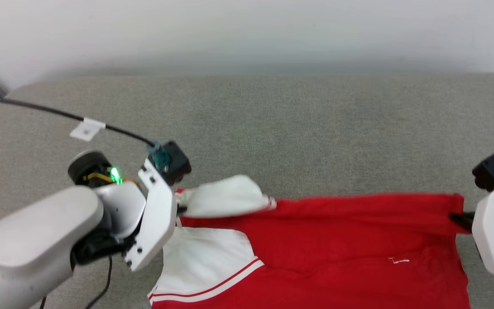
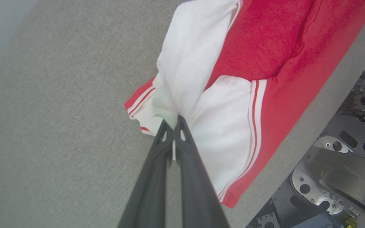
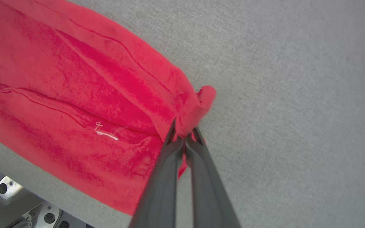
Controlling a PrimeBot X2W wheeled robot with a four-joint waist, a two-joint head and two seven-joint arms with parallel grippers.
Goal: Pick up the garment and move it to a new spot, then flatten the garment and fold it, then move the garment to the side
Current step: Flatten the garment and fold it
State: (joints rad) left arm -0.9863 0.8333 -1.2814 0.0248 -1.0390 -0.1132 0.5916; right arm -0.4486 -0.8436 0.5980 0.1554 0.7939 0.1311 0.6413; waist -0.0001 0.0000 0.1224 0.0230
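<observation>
The garment (image 1: 341, 240), a red shirt with white striped-trim sleeves, lies across the near part of a grey fabric surface (image 1: 272, 128). My left gripper (image 2: 173, 122) is shut on the white sleeve cloth at the garment (image 2: 265, 57)'s left end, which bunches up at the fingertips. At the far right, my right gripper (image 3: 185, 134) is shut on the red corner of the garment (image 3: 74, 95), with a small red fold sticking out past the tips. In the head view the left gripper (image 1: 180, 209) and right gripper (image 1: 459, 219) hold the upper edge stretched between them.
A black cable (image 1: 58, 113) with a white tag runs over the surface's left part toward my left wrist. The robot's metal base (image 2: 344, 164) shows beyond the near edge. Open grey surface stretches behind the garment.
</observation>
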